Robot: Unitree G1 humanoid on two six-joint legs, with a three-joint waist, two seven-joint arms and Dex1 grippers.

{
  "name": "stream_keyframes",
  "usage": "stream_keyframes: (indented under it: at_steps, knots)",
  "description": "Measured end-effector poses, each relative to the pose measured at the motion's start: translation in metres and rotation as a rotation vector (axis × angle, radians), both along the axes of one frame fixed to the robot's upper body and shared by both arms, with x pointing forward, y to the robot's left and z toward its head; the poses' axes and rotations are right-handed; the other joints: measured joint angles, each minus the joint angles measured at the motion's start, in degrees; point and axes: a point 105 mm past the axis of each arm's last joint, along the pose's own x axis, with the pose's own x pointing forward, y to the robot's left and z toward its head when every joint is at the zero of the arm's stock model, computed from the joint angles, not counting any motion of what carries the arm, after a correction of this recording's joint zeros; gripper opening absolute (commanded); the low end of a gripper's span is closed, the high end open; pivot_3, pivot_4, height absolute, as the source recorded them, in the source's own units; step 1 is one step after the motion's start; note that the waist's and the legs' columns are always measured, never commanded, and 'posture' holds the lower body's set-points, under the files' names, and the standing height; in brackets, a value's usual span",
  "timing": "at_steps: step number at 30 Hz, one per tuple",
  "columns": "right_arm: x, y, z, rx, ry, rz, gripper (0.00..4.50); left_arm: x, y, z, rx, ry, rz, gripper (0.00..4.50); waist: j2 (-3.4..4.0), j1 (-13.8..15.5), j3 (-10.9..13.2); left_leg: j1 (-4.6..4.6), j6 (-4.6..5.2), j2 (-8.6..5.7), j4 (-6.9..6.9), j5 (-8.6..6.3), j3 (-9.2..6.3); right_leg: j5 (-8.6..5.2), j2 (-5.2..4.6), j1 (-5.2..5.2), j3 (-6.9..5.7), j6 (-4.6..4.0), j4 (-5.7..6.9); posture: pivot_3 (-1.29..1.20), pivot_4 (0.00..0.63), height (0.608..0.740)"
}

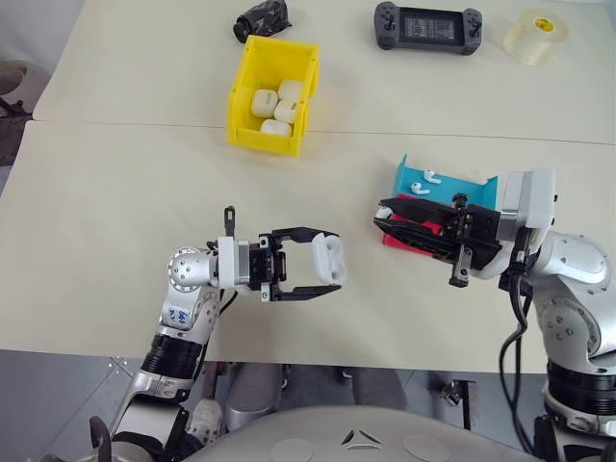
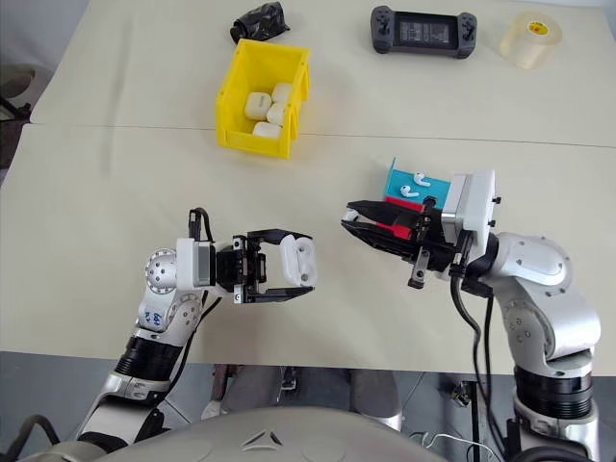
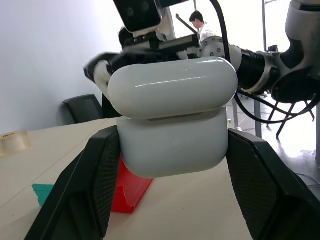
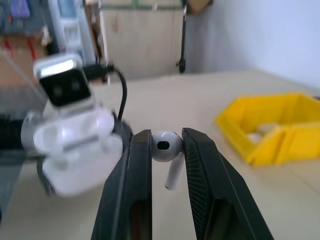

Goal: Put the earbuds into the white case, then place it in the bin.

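Worktop [image 1: 125,192]: pale beige and broad, with a seam running across it just below the bin.
Bin [image 1: 248,80]: yellow, at about 11 o'clock on the worktop, upright, with several white cases [image 1: 276,104] lying inside.
Controller [image 1: 427,26]: black handheld device at about 1 o'clock, near the far edge, well apart from the bin.
Tape [image 1: 535,36]: translucent roll at about 2 o'clock, just beside the controller.
Black object [image 1: 262,17]: small dark lump at 12 o'clock from the bin, almost touching its far wall; what it was could not be told.
Trays: a blue tray [image 1: 416,179] and a red tray [image 1: 397,240] sat together at about 3 o'clock, partly hidden behind the right arm.
Left tool [image 1: 325,269]: near the worktop's centre at about 6 o'clock, raised, its two fingers clamped on the case [image 1: 329,261], pointing toward the right arm.
Case: white, lid open and tilted back in the left wrist view, gripped by its lower half.
Right tool [image 4: 166,150]: raised over the trays, pointing toward the left arm, fingers clamped on one earbud [image 4: 165,147], stem hanging down between them.
Loose earbuds [image 1: 429,177]: two white ones lay in the blue tray, near each other.
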Motion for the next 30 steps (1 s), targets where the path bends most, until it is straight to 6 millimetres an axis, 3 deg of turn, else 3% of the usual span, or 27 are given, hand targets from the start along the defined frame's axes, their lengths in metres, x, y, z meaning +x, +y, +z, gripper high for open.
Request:
stream_keyframes:
  at_steps: [3,12,30]
  knots:
    - [-0.011,0.014,0.009,0.183,0.018,0.007,0.59,0.003,-0.003,0.008,-0.008,-0.033,-0.036,2.86,0.01,0.09,0.0,-0.02,0.0,-0.03,-0.02,0.0,0.01,0.0,-0.01,-0.02,0.0,0.0,0.0,0.0,0.15,0.74]
    - [-0.032,0.036,0.008,0.218,0.029,0.086,0.59,0.002,-0.009,0.016,-0.037,-0.051,-0.08,2.86,0.01,-0.25,-0.01,0.01,0.05,-0.05,-0.02,-0.02,0.04,0.0,0.02,-0.01,0.05,0.01,0.0,0.0,0.15,0.74]
    - [-0.029,0.034,-0.012,0.203,0.015,0.089,0.59,-0.001,-0.015,0.025,-0.06,-0.041,-0.094,2.86,0.01,-0.23,0.0,0.02,0.05,-0.05,-0.02,-0.02,0.04,0.0,0.02,0.0,0.06,0.0,0.0,0.0,0.15,0.74]
